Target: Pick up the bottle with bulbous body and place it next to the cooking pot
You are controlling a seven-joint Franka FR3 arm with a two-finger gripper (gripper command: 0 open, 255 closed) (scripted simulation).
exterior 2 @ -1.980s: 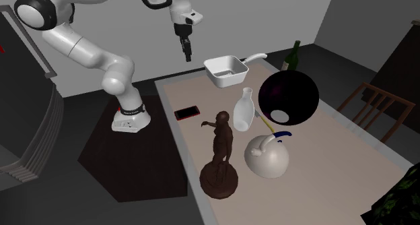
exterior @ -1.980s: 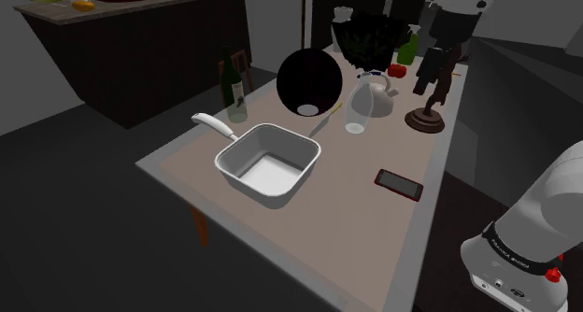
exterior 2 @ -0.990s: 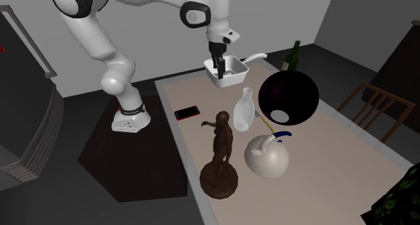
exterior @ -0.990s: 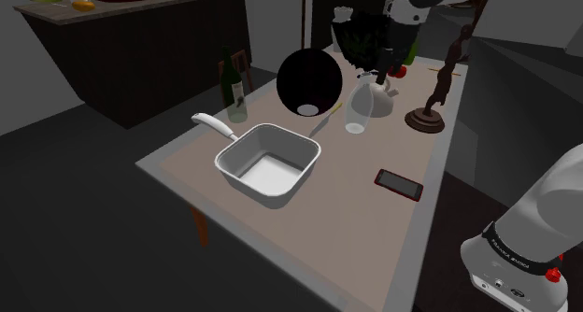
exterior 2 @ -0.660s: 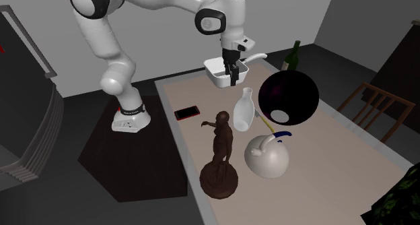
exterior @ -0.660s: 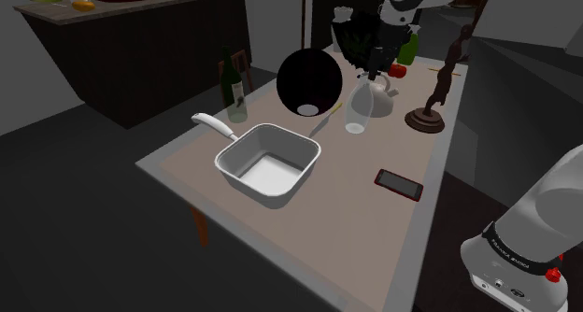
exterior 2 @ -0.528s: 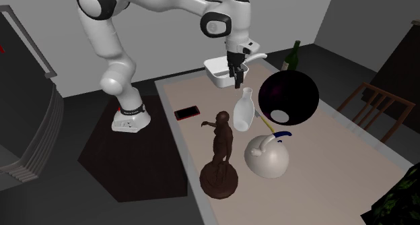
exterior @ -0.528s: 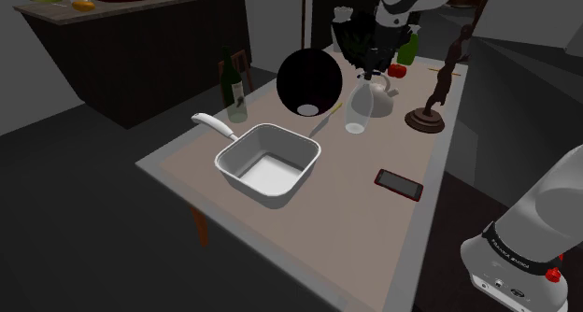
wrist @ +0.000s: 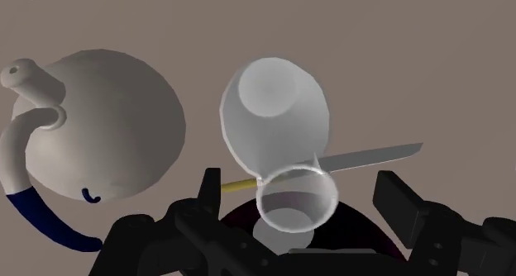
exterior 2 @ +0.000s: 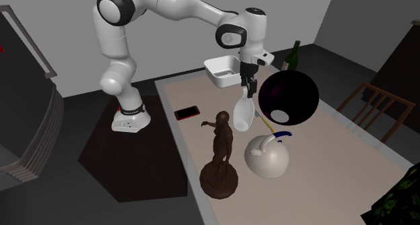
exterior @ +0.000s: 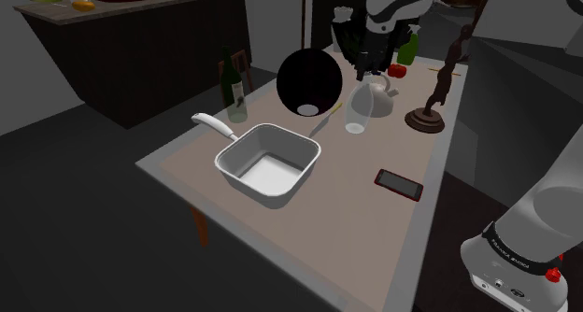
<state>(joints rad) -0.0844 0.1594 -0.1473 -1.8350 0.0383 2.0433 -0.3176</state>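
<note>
We see the hand (exterior 2: 250, 87) hanging straight above the bottle (exterior 2: 243, 113), its tips about level with the bottle's mouth. In the wrist view the hand (wrist: 304, 193) stands wide: the two black fingers (wrist: 212, 190) sit on either side of the bottle's round open mouth, each with a gap to the glass, so nothing is clasped. The bottle (wrist: 277, 117) is pale and translucent, with a narrow neck over a swollen body, and it stands upright on the counter (exterior: 355, 217). From the shoulder view we place the bottle (exterior: 356, 109) between a large black ball (exterior: 308, 81) on that view's left and a white teapot (exterior: 379, 93) just behind it to the right, with the hand (exterior: 364, 67) over its neck. The teapot (wrist: 99, 126) lies close beside the bottle, and a thin grey knife blade (wrist: 372, 157) lies beside the bottle's body. The cooking pot (exterior: 224, 157), a white square pan with a long handle, sits nearer the camera in the shoulder view, apart from the bottle. A brown figurine (exterior: 434, 86) stands toward the counter's far side, a dark phone (exterior: 399, 183) lies flat near the counter's edge, and a green wine bottle (exterior: 233, 88) stands beyond the pot.
</note>
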